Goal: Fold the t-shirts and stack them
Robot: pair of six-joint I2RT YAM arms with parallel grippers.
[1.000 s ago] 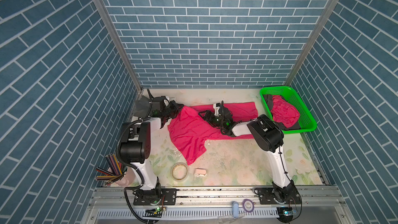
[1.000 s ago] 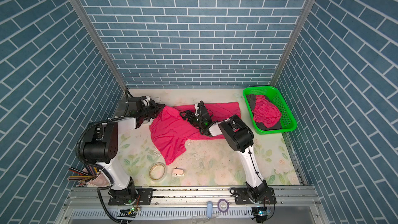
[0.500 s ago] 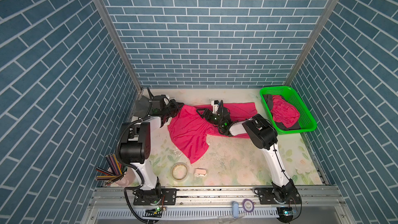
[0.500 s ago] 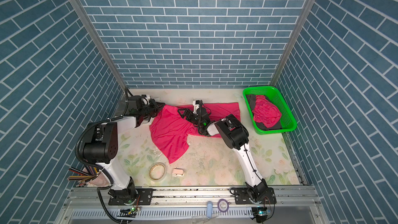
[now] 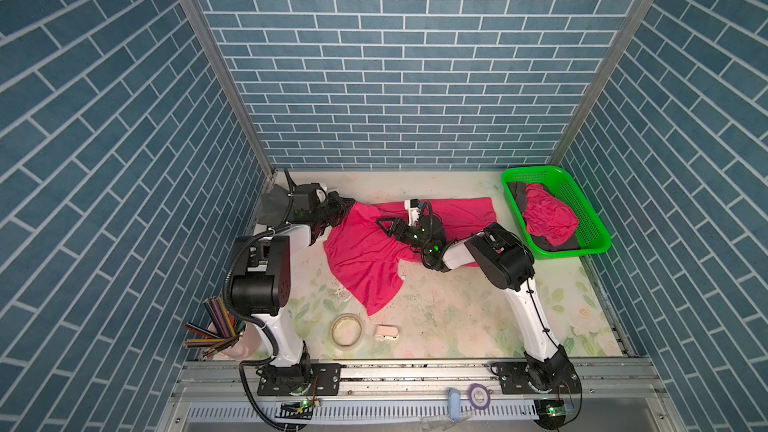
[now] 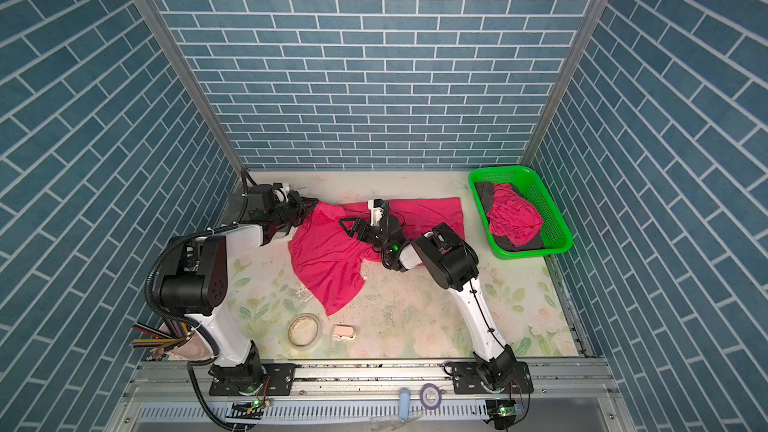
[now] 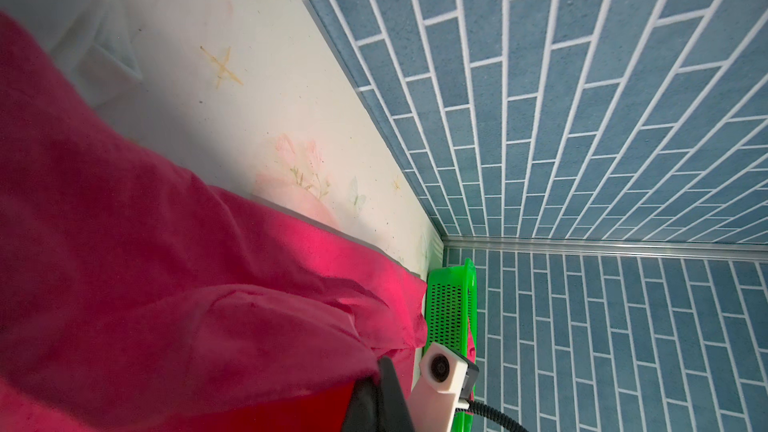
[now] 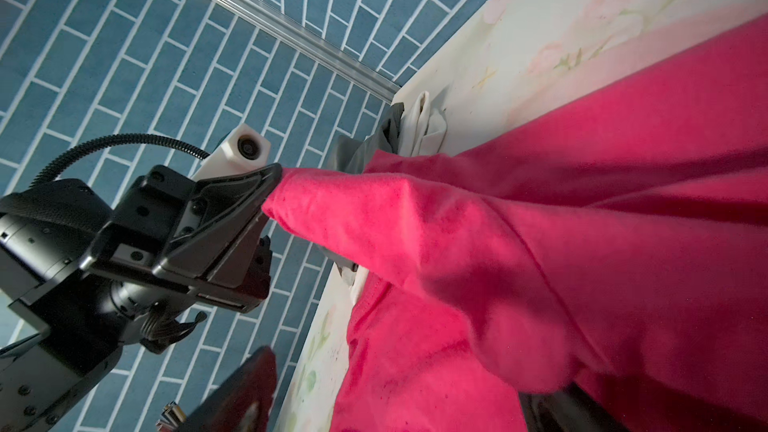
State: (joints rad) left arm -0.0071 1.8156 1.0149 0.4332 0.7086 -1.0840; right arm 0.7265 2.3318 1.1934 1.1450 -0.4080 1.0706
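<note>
Room: You look down into a booth of blue brick-patterned walls (image 5: 395,56) on three sides, with metal posts in the far corners.
Surface: Your table (image 5: 457,309) wears a pale floral cover, speckled with grit near its centre.
Shirt in play: The pink t-shirt (image 5: 361,255) sprawls from the centre toward 12 o'clock, with one corner lifted toward 10 and a tail pointing to 6.
Left tool: Your left gripper (image 5: 345,209) is pressed together on that lifted corner at 10 o'clock.
Right tool: Your right gripper (image 5: 384,227) hangs over the shirt's middle, jaws spread wide. You cannot tell whether they touch cloth.
Basket: At 2 o'clock the green mesh basket (image 5: 590,218) holds a crumpled pink t-shirt (image 5: 548,218) on a dark grey t-shirt (image 5: 517,197).
Far corner: Grey and white cloth (image 5: 272,205) lies by the wall at 10 o'clock, behind the left gripper.
Front edge: A tape roll (image 5: 346,329) and a small white object (image 5: 386,332) sit side by side near 6 o'clock. A cup of coloured pencils (image 5: 220,326) stands at 8.
</note>
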